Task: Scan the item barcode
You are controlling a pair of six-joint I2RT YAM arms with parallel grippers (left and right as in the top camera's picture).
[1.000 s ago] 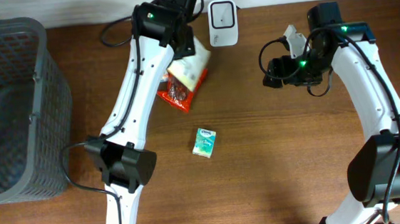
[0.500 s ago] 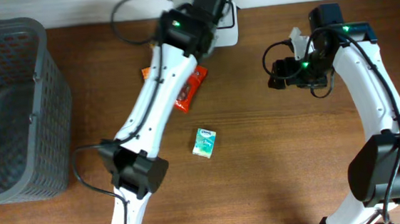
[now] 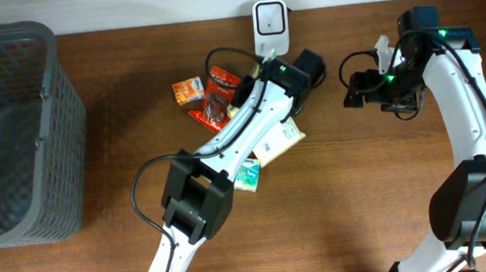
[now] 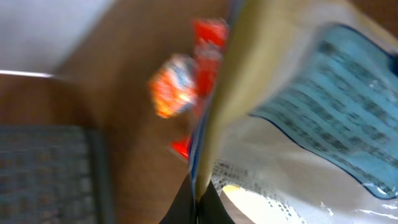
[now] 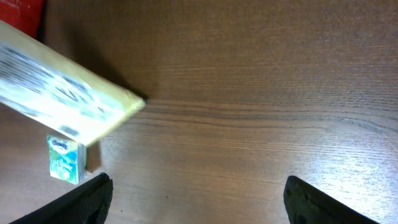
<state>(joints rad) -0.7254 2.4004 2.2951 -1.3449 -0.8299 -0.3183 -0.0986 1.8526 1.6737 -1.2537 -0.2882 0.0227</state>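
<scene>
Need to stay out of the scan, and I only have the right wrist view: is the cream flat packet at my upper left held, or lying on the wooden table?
Observer: Held. The left wrist view shows the left gripper shut on the edge of the cream flat packet.
Operator: Where is the scanner?
Observer: In the overhead view, the white barcode scanner stands at the back edge of the brown wooden table, apart from the packet.
</scene>
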